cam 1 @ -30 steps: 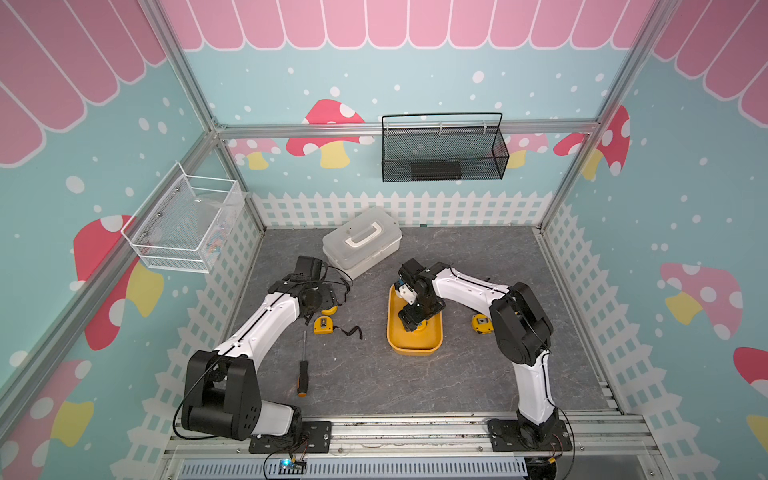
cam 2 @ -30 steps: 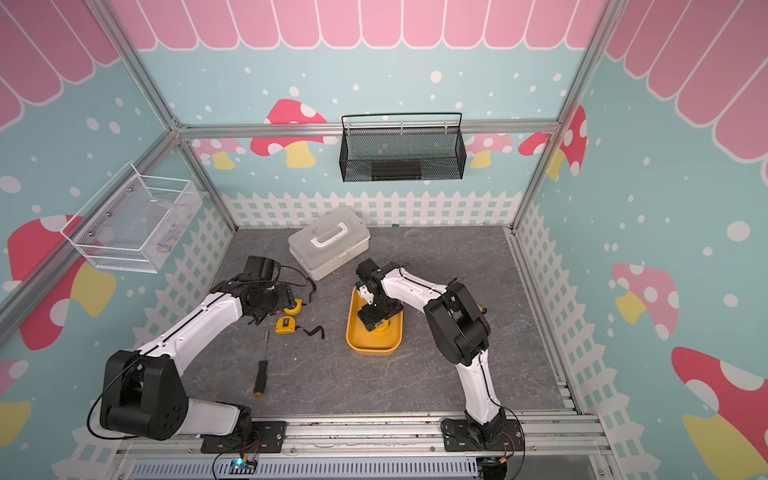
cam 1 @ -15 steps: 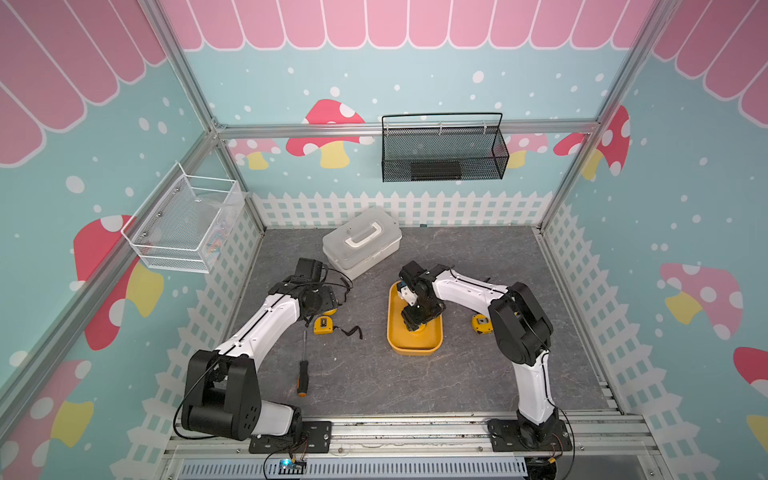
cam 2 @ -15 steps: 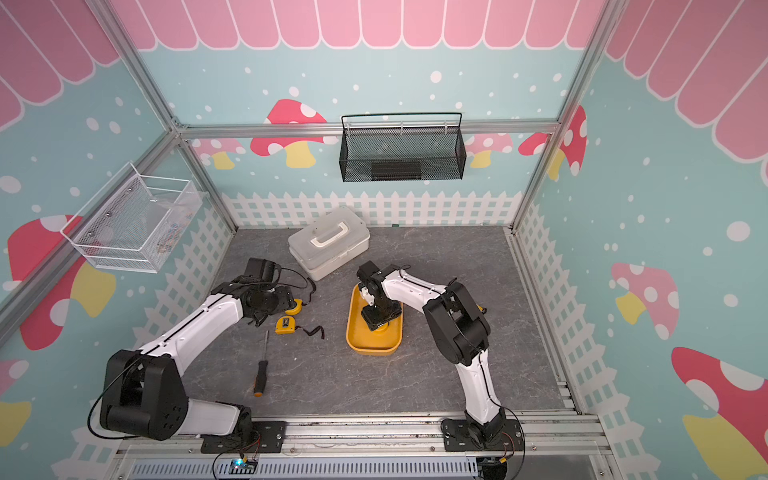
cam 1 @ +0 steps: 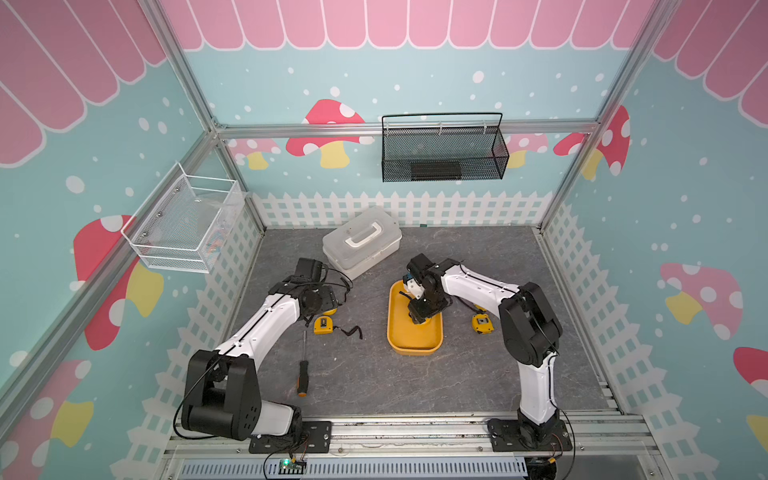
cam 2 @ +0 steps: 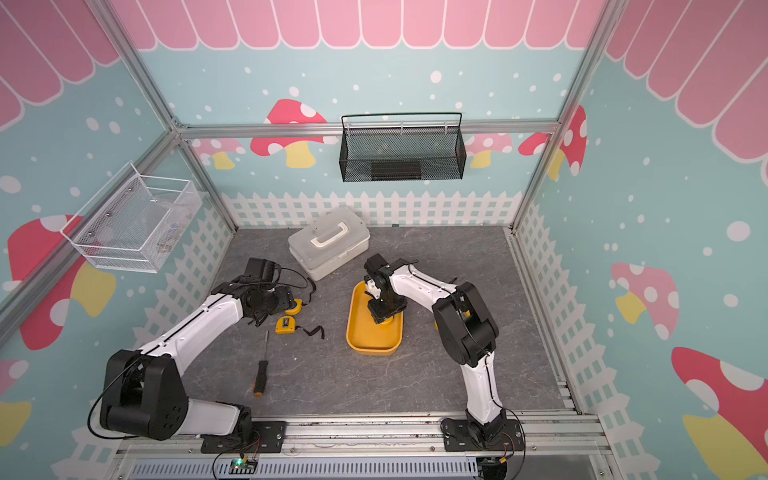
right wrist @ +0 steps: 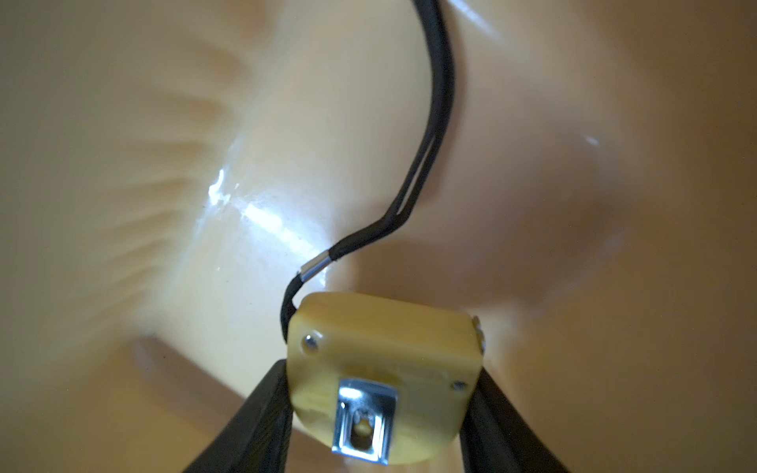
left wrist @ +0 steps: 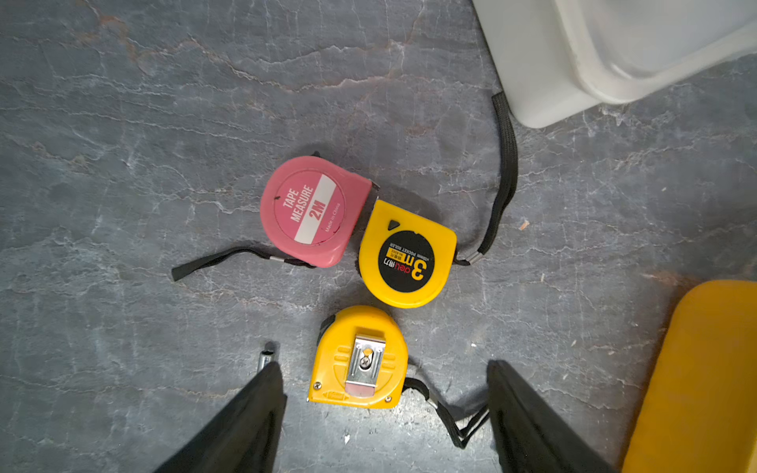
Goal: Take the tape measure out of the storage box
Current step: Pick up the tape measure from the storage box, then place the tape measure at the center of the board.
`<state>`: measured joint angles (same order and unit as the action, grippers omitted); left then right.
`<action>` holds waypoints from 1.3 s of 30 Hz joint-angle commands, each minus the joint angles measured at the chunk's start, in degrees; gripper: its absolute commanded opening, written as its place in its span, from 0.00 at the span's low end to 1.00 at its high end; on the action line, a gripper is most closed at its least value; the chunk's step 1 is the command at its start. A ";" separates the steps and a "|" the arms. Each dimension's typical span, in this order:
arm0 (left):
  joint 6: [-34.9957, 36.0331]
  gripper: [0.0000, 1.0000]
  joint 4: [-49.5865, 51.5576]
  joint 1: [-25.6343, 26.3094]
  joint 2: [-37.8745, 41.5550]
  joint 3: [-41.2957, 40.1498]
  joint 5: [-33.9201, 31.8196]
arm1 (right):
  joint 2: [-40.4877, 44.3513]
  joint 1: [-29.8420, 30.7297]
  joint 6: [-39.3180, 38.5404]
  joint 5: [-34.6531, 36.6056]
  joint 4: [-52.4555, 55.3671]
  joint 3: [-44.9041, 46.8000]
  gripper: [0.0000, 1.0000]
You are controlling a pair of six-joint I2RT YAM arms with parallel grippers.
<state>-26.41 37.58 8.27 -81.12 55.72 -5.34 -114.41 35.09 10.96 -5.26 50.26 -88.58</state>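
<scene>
- The tape measure (right wrist: 385,381), a yellow case with its metal belt clip (right wrist: 364,426) turned towards the wrist camera, sat between the fingers of the right pincer (right wrist: 383,370).
- That pincer was partly closed. One black finger lay against each narrow edge of the case, so I judged the grasp made.
- The black strap (right wrist: 430,123) trailed away beyond the fingertips, along the box's inner wall.
- The storage box (cam 1: 413,351) lay directly beneath the right pincer (cam 1: 419,316), which reached down inside it. The tape measure was therefore inside the box and not yet taken out.
- Whether the case had left the box floor could not be told; the surface behind it was blurred.
- What was left, in my judgement: lift clear of the rim without snagging the strap, carry it sideways, and set it on the table.
- The left pincer (left wrist: 383,366) hung well apart from the box, fingers spread wide and holding nothing.
- Below and ahead of its tips three other tape measures lay on the table (left wrist: 123,123):
  - a clip-up yellow one (left wrist: 358,360)
  - a yellow 3m one (left wrist: 407,256)
  - a pink one (left wrist: 311,211)
- A further yellow tape measure (cam 1: 482,323) lay on the table outside the box, on the far side of the right pincer from the left one.
</scene>
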 commanded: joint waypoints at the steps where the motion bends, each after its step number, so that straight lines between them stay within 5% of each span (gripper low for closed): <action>1: -0.04 0.79 -0.70 -0.36 -0.33 0.97 0.74 | 4.57 -1.86 -2.30 -0.02 1.54 -3.04 0.54; 17: -0.04 0.79 -0.63 -0.43 0.61 0.08 0.40 | 9.48 -14.78 -5.85 3.47 2.05 -2.74 0.54; 39: 0.48 0.79 0.10 -0.36 1.14 0.13 0.75 | -0.07 -34.50 -1.63 8.26 -4.99 1.69 0.54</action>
<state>-26.37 37.65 8.27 -81.10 55.72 -5.23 -113.32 0.73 7.33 2.11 47.29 -87.48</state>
